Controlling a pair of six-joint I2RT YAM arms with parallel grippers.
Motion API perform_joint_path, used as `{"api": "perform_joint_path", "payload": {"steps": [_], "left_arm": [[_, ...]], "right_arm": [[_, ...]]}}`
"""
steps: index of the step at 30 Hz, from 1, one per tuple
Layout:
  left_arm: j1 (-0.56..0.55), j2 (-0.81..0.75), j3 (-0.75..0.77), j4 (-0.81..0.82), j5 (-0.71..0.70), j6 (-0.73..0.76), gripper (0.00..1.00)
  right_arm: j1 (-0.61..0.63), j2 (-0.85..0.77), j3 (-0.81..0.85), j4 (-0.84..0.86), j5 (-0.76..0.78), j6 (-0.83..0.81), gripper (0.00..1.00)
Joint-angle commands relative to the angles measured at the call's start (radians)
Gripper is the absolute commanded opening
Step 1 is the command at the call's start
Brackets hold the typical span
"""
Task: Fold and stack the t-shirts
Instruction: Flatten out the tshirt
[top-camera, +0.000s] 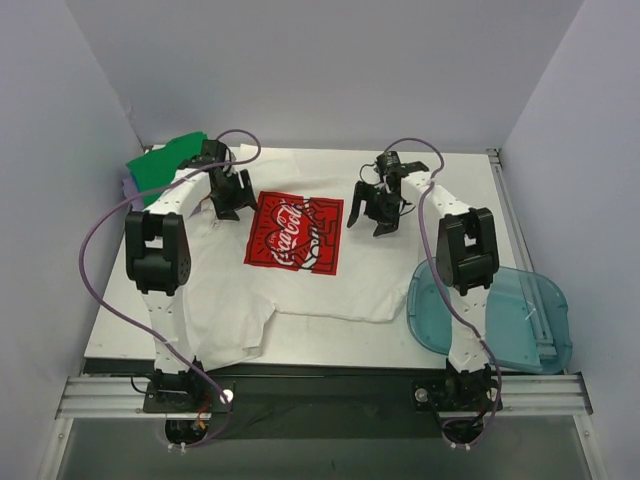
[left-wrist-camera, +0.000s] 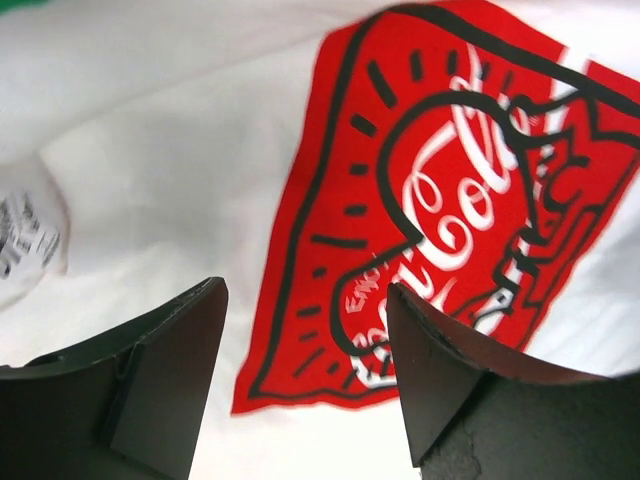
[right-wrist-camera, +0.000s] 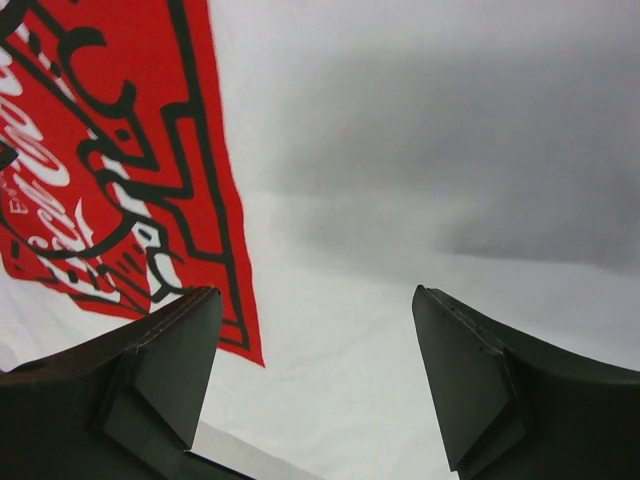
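Observation:
A white t-shirt (top-camera: 330, 290) lies spread flat on the table, its red logo (top-camera: 294, 232) with white script face up. My left gripper (top-camera: 228, 210) hovers open over the shirt just left of the logo; its wrist view shows the logo (left-wrist-camera: 450, 200) and white cloth between the open fingers (left-wrist-camera: 170, 370). My right gripper (top-camera: 375, 220) hovers open over the shirt right of the logo; its wrist view shows the logo's edge (right-wrist-camera: 110, 160) and plain white cloth (right-wrist-camera: 400, 200). A folded green shirt (top-camera: 165, 165) sits at the far left, on a lavender one (top-camera: 127, 187).
A translucent blue plastic bin (top-camera: 500, 315) lies at the table's right front, partly over the edge. White walls enclose the table on the back and both sides. A neck label (left-wrist-camera: 25, 235) shows at the shirt's collar in the left wrist view.

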Motion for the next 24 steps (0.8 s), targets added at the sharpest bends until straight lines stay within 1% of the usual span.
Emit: {"api": "perform_joint_path", "payload": {"steps": [1, 3, 5, 6, 7, 9, 10, 11, 13, 14, 15, 17, 20, 24], "left_arm": [[0.002, -0.193, -0.017, -0.018, -0.028, 0.004, 0.75], [0.003, -0.271, -0.066, -0.025, -0.034, -0.001, 0.75], [0.003, -0.335, -0.156, -0.032, -0.034, -0.002, 0.76], [0.003, -0.377, -0.229, -0.033, -0.036, -0.004, 0.76], [0.006, -0.377, -0.265, -0.03, -0.033, -0.004, 0.76], [0.008, -0.435, -0.351, -0.001, -0.025, -0.013, 0.76], [0.011, -0.452, -0.429, 0.008, -0.021, -0.016, 0.76], [0.014, -0.481, -0.463, 0.022, -0.018, -0.024, 0.76], [0.021, -0.504, -0.529, 0.033, -0.014, -0.035, 0.76], [0.024, -0.522, -0.589, 0.042, -0.016, -0.039, 0.77], [0.029, -0.527, -0.624, 0.071, -0.021, -0.041, 0.77], [0.063, -0.521, -0.687, 0.092, -0.022, -0.042, 0.77], [0.09, -0.488, -0.701, 0.106, -0.028, -0.016, 0.77], [0.104, -0.432, -0.689, 0.129, -0.037, 0.005, 0.77]], "right_arm": [[0.017, -0.146, -0.015, -0.049, -0.036, -0.034, 0.78], [0.031, -0.182, -0.061, -0.049, -0.037, -0.039, 0.78], [0.047, -0.205, -0.1, -0.048, -0.04, -0.038, 0.78], [0.06, -0.225, -0.139, -0.043, -0.037, -0.036, 0.79], [0.06, -0.232, -0.158, -0.043, -0.037, -0.039, 0.79], [0.082, -0.254, -0.201, -0.034, -0.033, -0.041, 0.79], [0.088, -0.262, -0.241, -0.028, -0.03, -0.041, 0.79], [0.096, -0.269, -0.265, -0.014, -0.03, -0.036, 0.79], [0.113, -0.291, -0.331, 0.013, -0.03, -0.027, 0.79], [0.119, -0.298, -0.353, 0.024, -0.03, -0.018, 0.79], [0.129, -0.306, -0.371, 0.033, -0.03, -0.013, 0.79], [0.136, -0.309, -0.42, 0.057, -0.03, -0.001, 0.79], [0.146, -0.302, -0.456, 0.07, -0.03, 0.004, 0.79], [0.152, -0.28, -0.469, 0.072, 0.013, 0.005, 0.79]]}}
